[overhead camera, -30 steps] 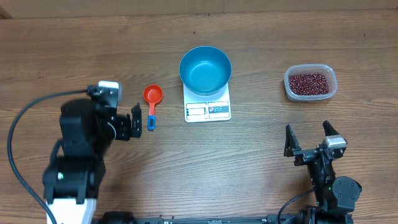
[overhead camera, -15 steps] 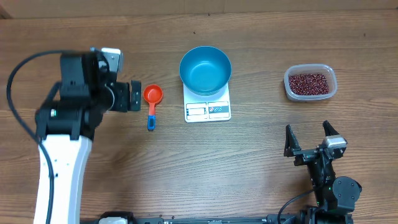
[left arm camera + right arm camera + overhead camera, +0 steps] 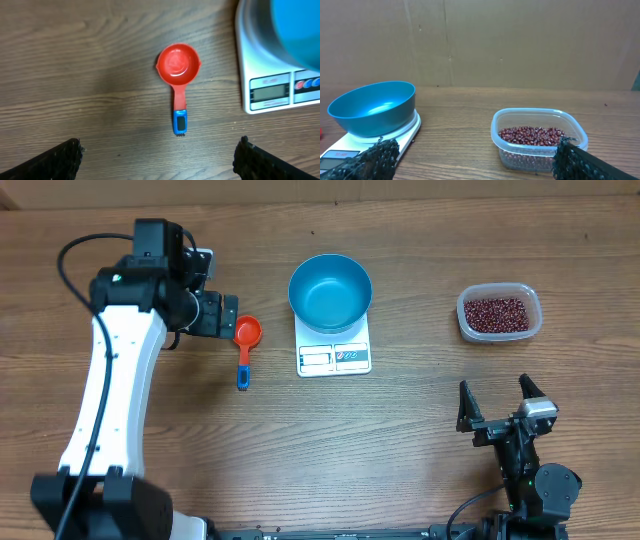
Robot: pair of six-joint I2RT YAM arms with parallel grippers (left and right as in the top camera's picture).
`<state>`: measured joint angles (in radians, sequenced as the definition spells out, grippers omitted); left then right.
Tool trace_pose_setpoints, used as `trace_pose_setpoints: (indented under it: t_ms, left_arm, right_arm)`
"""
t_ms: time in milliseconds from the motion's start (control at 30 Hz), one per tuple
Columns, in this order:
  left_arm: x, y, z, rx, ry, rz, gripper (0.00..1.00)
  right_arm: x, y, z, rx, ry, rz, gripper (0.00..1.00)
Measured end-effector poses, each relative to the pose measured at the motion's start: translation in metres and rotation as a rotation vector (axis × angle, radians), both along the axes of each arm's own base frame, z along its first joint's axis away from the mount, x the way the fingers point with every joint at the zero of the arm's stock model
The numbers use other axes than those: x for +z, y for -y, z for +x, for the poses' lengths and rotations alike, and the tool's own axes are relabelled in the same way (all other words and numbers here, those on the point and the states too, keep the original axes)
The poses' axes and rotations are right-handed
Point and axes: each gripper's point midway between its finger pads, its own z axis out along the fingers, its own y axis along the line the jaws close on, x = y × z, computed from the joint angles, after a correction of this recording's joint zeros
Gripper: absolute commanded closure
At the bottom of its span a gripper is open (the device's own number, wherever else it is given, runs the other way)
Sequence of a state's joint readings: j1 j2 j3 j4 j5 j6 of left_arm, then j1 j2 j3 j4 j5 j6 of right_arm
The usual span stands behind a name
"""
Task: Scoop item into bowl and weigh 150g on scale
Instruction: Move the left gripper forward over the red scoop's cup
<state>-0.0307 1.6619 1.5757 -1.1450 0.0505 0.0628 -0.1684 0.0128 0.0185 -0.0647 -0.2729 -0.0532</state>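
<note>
The blue bowl (image 3: 330,292) stands empty on the white scale (image 3: 334,357) at mid-table. Dark red beans (image 3: 496,313) fill a clear plastic tub (image 3: 532,320) at the right. A red scoop (image 3: 245,335) with a blue handle tip lies left of the scale. My left gripper (image 3: 228,315) hovers open just left of the scoop's cup, which shows below it in the left wrist view as the scoop (image 3: 177,65), with nothing between the fingers (image 3: 60,160). My right gripper (image 3: 495,392) rests open near the front right, facing the tub (image 3: 537,137) and the bowl (image 3: 372,107).
Brown cardboard forms a wall behind the table's far edge. The left arm's black cable loops over the table's left part. Bare wood lies between the scale (image 3: 395,135) and the tub.
The left arm has swung from the front left up toward the far side, bringing its gripper beside the scoop's cup. The right arm has not moved.
</note>
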Motion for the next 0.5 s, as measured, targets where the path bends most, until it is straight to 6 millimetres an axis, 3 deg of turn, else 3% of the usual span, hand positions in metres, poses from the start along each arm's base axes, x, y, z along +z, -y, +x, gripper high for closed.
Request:
trace_pose_setpoints:
  t_ms: [500]
  left_arm:
    - [-0.091,0.001,0.022,-0.001,-0.191,0.004,0.00]
  right_arm:
    - [0.000,0.000,0.000,0.000,0.000,0.000,0.00]
